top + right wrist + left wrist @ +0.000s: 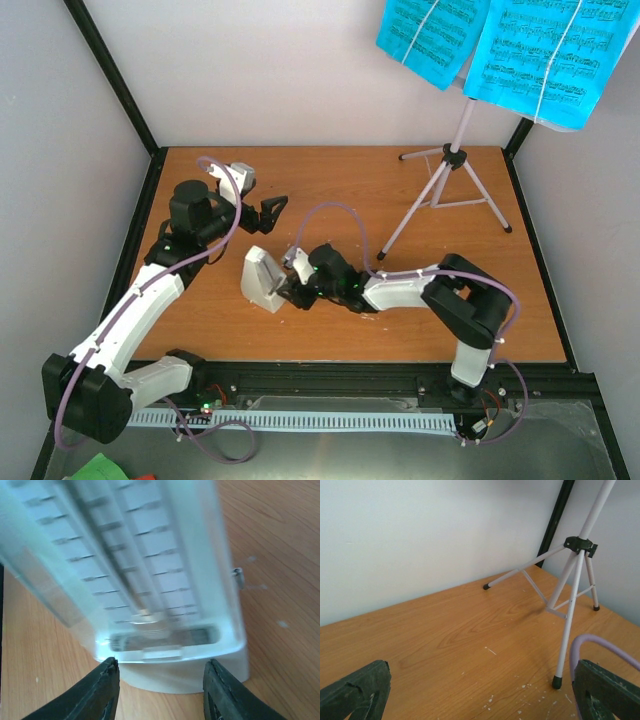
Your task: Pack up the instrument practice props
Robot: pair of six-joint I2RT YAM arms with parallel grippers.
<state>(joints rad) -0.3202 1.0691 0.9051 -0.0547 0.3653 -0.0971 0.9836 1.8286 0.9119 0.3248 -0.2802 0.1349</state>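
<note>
Left end effector (272,208) is hovering wide open over the bench (340,175); right end effector (160,680) is sitting jaws apart at the base of the metronome (150,580), mid-bench, contact unclear; music stand (450,190) is standing far right, carrying cyan pages (500,45).

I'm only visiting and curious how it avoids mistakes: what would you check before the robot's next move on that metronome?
1. Right hand lined up on metronome: ok, it faces the base.
2. Grip made: not ok, the hand is not closed on it yet.
3. Clear cover on: ok.
4. Left hand out of the way: ok, open, empty, apart from the metronome.
5. Stand steady: ok, upright, pages on it.
6. Where to pack it: cannot tell, nothing shown.
</note>
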